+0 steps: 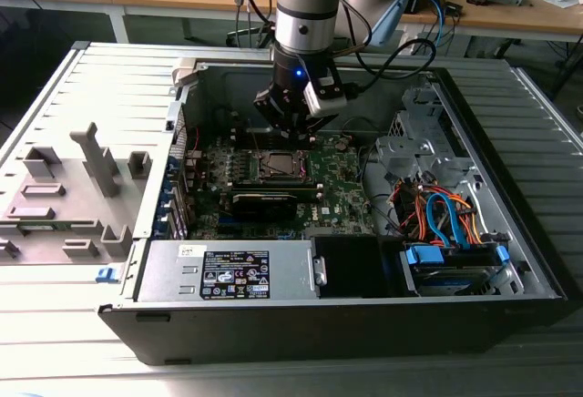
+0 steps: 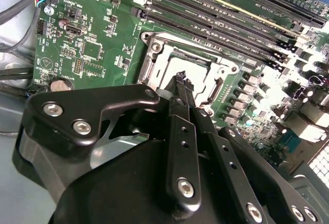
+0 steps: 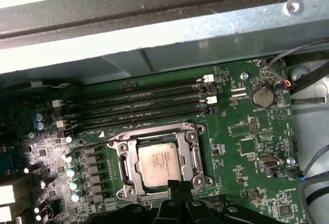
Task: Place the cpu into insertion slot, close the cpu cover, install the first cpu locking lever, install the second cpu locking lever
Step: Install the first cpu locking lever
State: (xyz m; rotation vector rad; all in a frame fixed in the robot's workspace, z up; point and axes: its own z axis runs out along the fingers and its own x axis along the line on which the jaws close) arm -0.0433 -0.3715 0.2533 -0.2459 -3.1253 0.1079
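Note:
The cpu (image 3: 159,165) lies flat in the insertion slot (image 1: 278,165), its pale square top showing through the window of the cpu cover (image 3: 125,158). The silver cover frame lies down around the chip and hides the slot's contacts. A thin metal lever (image 3: 95,143) sticks out from one corner of the socket. My gripper (image 3: 180,185) hovers at the socket's edge, its two black fingers pressed together at the tip with nothing visible between them. In the second wrist view the gripper (image 2: 181,76) points down at the cover (image 2: 154,62). The exterior view has the gripper (image 1: 299,133) just above the socket.
Long memory slots (image 3: 149,100) run beside the socket, and a coin battery (image 3: 262,96) sits further off. A long black card (image 1: 273,198) lies just in front of the socket. The power supply (image 1: 228,269), coloured cables (image 1: 437,210) and case walls (image 1: 301,71) close in the motherboard.

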